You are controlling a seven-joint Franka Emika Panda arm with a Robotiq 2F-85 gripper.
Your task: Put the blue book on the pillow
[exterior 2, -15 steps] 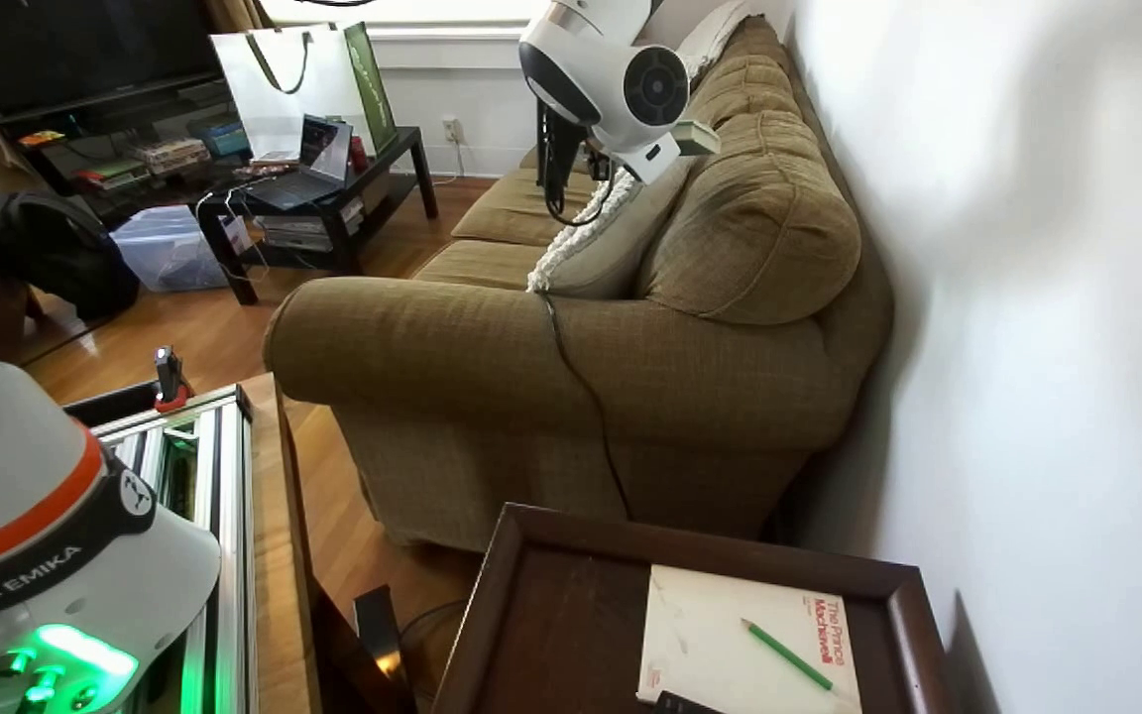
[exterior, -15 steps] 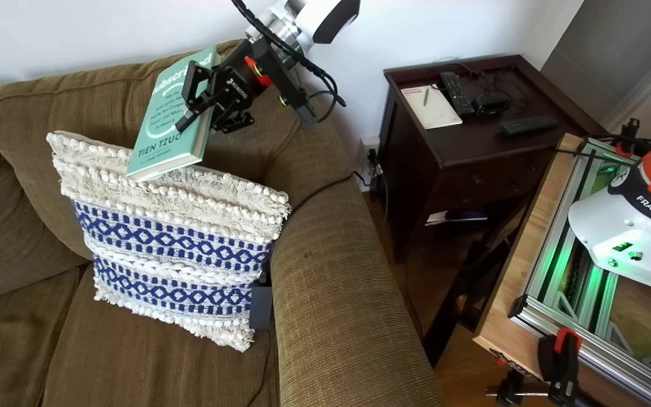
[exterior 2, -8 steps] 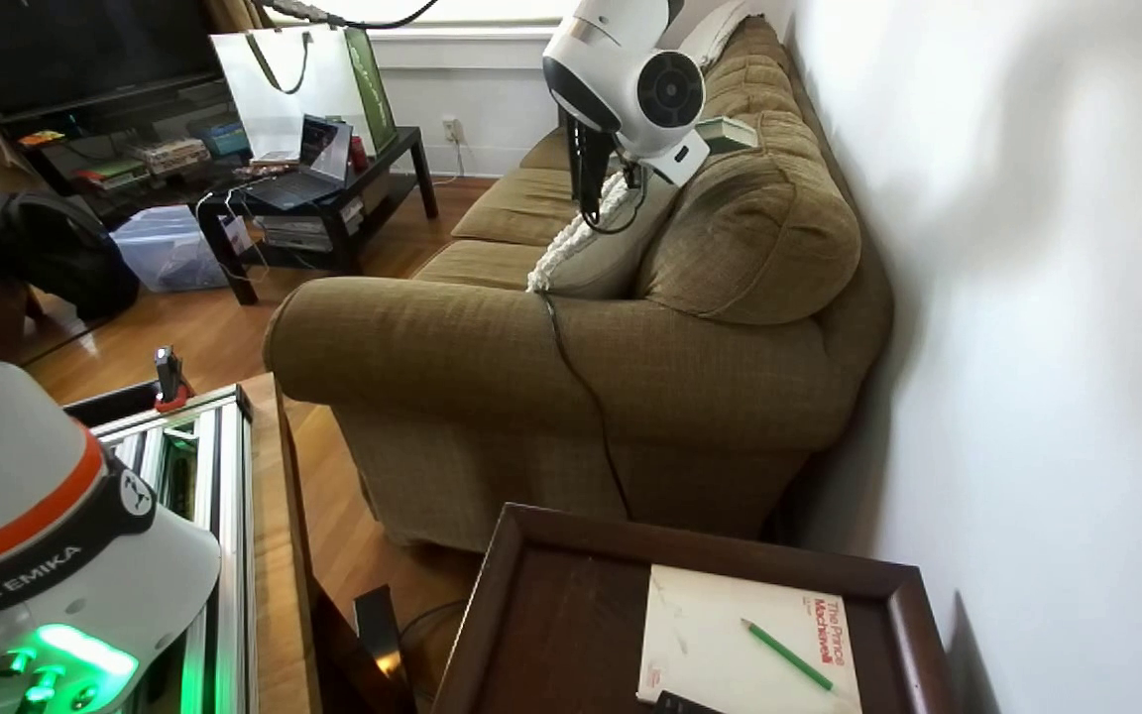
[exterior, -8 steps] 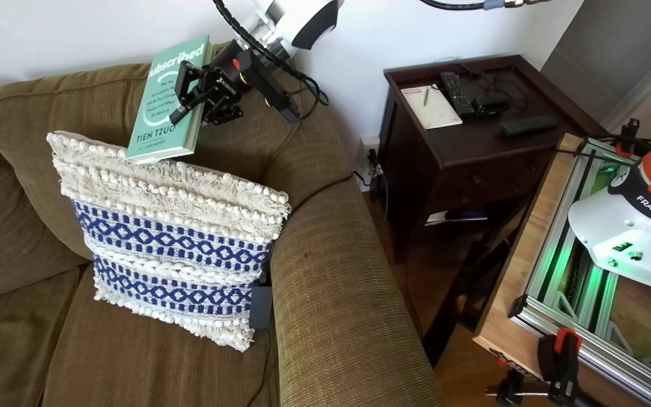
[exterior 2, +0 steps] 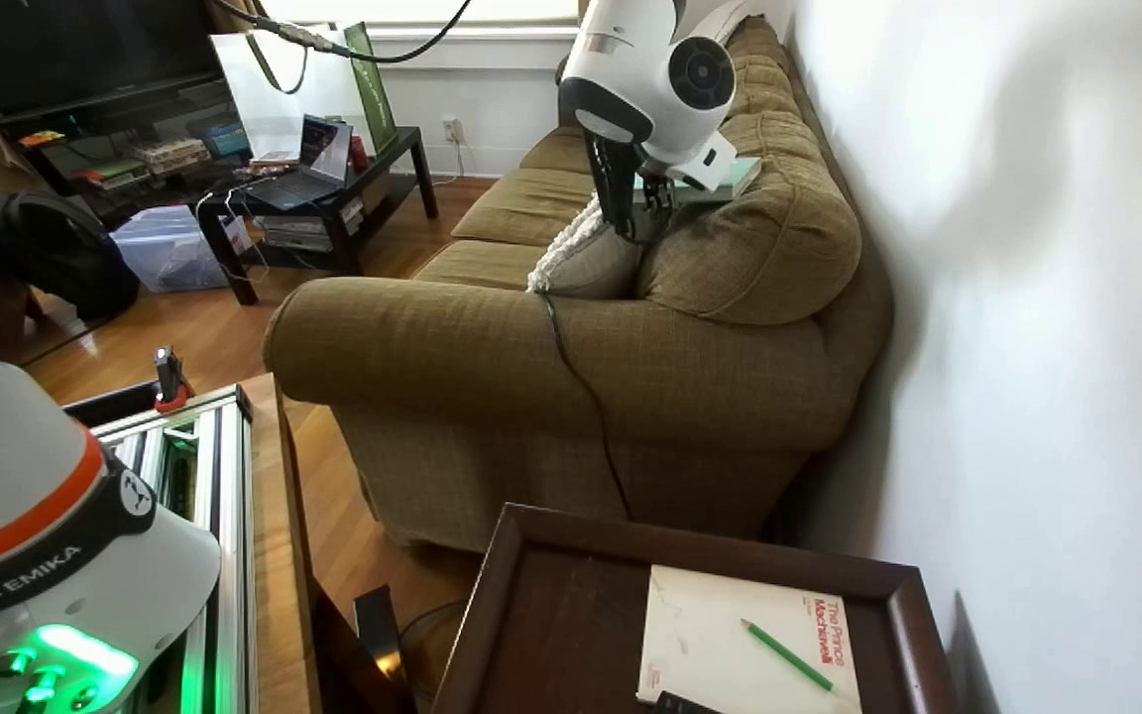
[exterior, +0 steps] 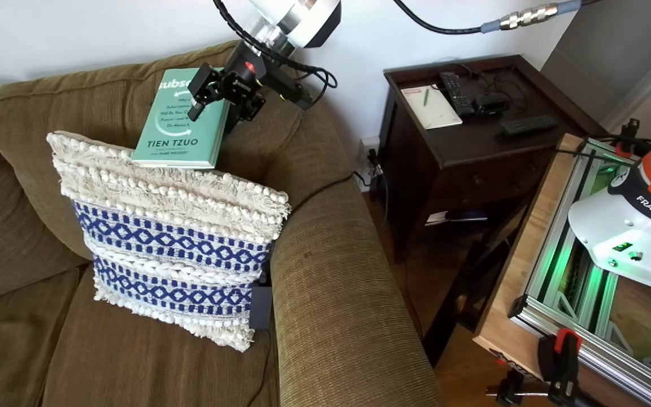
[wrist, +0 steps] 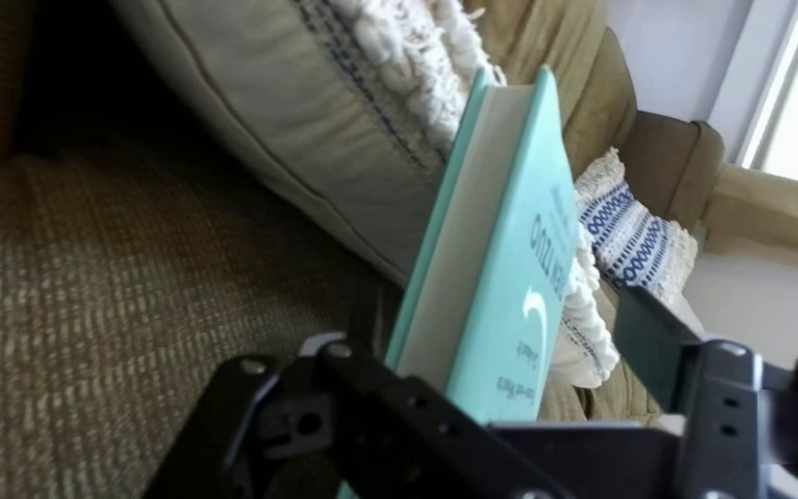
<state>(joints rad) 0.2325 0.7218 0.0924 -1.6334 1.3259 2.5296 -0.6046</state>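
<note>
The blue book (exterior: pixel 176 127), teal with white lettering, lies tilted at the top of the sofa back in an exterior view. Its lower end overlaps the fringed upper edge of the cream and navy pillow (exterior: pixel 176 243) and appears to rest there. The pillow leans against the sofa back. My gripper (wrist: pixel 503 305) stands open around the book in the wrist view. A gap shows between the cover and the right-hand finger (wrist: pixel 652 339); the opposite finger is on the page-edge side, partly dark. In an exterior view the arm partly covers the book (exterior 2: pixel 730 183).
The brown sofa's armrest (exterior: pixel 337 294) and back cushion (exterior 2: pixel 759 228) border the pillow. A similar patterned cushion (wrist: pixel 638 235) sits farther along the sofa. A white wall (exterior 2: pixel 1007 297) rises behind. A dark side table (exterior: pixel 506 141) holds remotes and a booklet. A cable hangs over the armrest.
First the arm carried the book down and back along the sofa. Since then the jaws have opened, and the book has dropped slightly and turned, its lower end now at the pillow's top edge.
</note>
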